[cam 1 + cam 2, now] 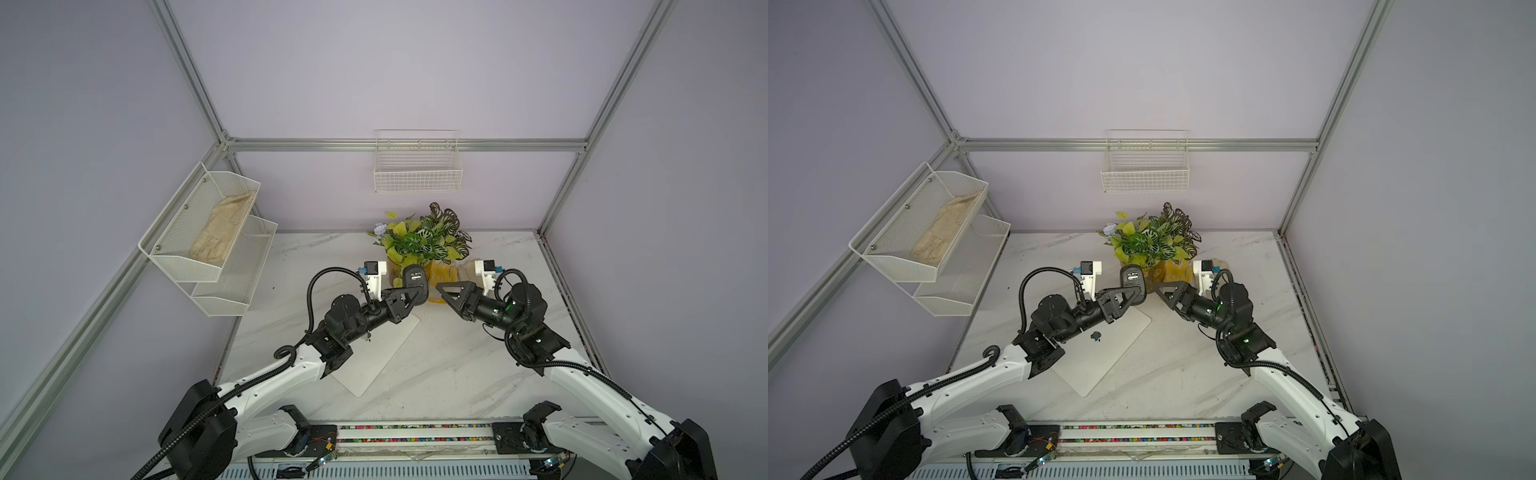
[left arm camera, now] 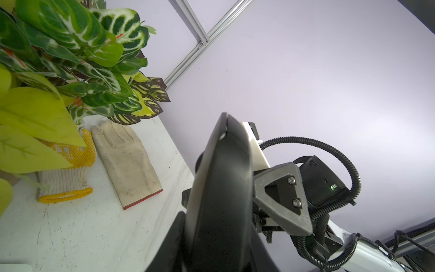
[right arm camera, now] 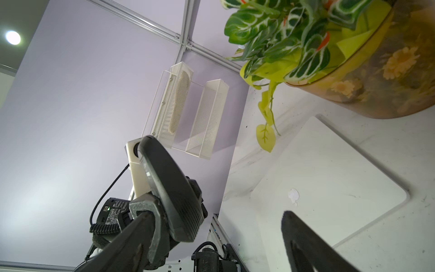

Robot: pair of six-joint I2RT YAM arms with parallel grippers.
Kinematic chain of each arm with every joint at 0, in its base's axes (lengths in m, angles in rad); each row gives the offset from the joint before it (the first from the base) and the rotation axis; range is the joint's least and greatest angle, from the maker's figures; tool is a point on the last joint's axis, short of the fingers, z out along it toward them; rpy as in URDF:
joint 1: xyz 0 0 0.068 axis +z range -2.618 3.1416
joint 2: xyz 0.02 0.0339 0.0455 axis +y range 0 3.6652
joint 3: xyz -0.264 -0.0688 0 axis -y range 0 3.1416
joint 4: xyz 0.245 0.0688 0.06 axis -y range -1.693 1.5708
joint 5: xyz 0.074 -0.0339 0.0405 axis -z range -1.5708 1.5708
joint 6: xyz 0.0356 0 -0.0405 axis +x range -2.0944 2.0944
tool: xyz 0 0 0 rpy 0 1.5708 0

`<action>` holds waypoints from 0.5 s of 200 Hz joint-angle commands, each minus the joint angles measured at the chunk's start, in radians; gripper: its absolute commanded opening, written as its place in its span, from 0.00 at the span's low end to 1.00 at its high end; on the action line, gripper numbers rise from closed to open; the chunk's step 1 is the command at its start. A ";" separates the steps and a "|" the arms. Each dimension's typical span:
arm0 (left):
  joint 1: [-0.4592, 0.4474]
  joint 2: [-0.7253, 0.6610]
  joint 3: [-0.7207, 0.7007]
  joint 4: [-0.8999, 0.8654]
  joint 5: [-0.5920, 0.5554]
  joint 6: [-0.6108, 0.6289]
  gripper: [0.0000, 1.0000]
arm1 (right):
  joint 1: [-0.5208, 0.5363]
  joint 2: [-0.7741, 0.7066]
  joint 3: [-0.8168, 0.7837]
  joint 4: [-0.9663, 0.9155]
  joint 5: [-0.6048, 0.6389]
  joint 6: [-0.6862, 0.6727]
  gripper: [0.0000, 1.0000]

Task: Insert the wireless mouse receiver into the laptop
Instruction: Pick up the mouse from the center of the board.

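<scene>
My left gripper [image 1: 417,293] [image 1: 1135,293] is shut on a black oval mouse [image 1: 415,279] [image 1: 1133,278], held above the table with its labelled underside facing up. In the left wrist view the mouse [image 2: 221,188] fills the gap between the jaws. My right gripper [image 1: 441,290] [image 1: 1161,291] is open just right of the mouse, and its fingertips [image 3: 301,235] hold nothing. One right finger [image 2: 280,212] sits beside the mouse. The white laptop [image 1: 386,353] [image 1: 1113,353] [image 3: 329,176] lies shut and flat on the table under my left arm. The wireless mouse receiver is out of view.
A potted plant [image 1: 424,241] stands right behind both grippers. A yellow-dotted glove [image 2: 68,164] and a beige glove [image 2: 127,160] lie on the marble table beside it. A mesh shelf [image 1: 208,249] hangs on the left wall and a wire basket [image 1: 417,166] on the back wall.
</scene>
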 commanded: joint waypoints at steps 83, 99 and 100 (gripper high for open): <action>-0.033 0.067 0.001 0.126 0.016 -0.011 0.06 | -0.001 0.126 0.136 0.066 0.069 -0.007 0.88; -0.033 0.072 0.001 0.128 0.017 -0.011 0.08 | 0.001 0.149 0.153 0.071 0.051 -0.010 0.87; -0.033 0.072 0.001 0.128 0.017 -0.010 0.08 | 0.001 0.150 0.155 0.072 0.050 -0.010 0.87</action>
